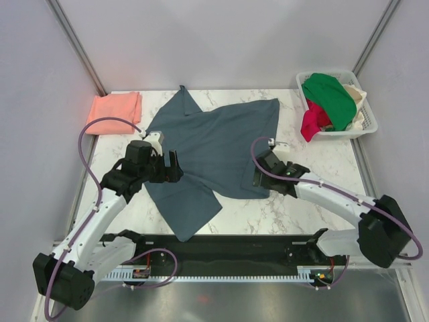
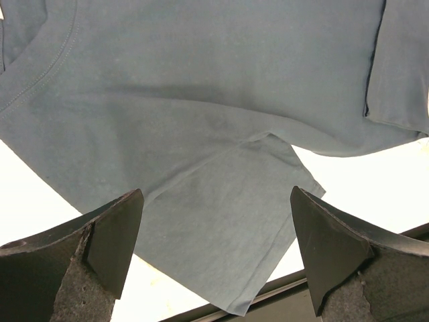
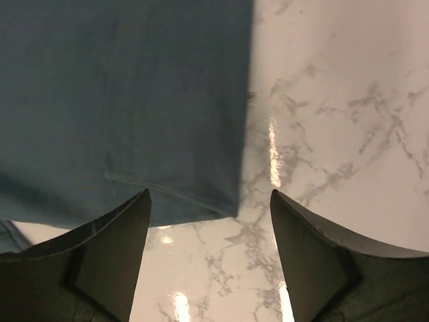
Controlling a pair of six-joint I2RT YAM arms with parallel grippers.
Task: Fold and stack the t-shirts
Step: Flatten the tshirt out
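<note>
On the table [image 1: 315, 151] lie one slate-blue t-shirt [image 1: 214, 141], one pink t-shirt [image 1: 115, 106], seemingly folded.

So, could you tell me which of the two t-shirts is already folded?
The salmon-pink t-shirt at the far left; the slate-blue t-shirt lies spread out.

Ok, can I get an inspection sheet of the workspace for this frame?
Surface: marble table, bare where not covered by cloth.
Job's things: blue shirt spread out mid-table, rumpled, one sleeve toward the near edge; pink shirt folded at the far left corner.
Clutter: basket at the far right, holding green, red and cream garments.
Grippers: left arm jaws open over the blue shirt's left side; right arm jaws open at its near right corner; neither holds anything.
Cables: purple cables loop along both arms, off the cloth.
Surroundings: plain grey walls; metal frame rails.
</note>
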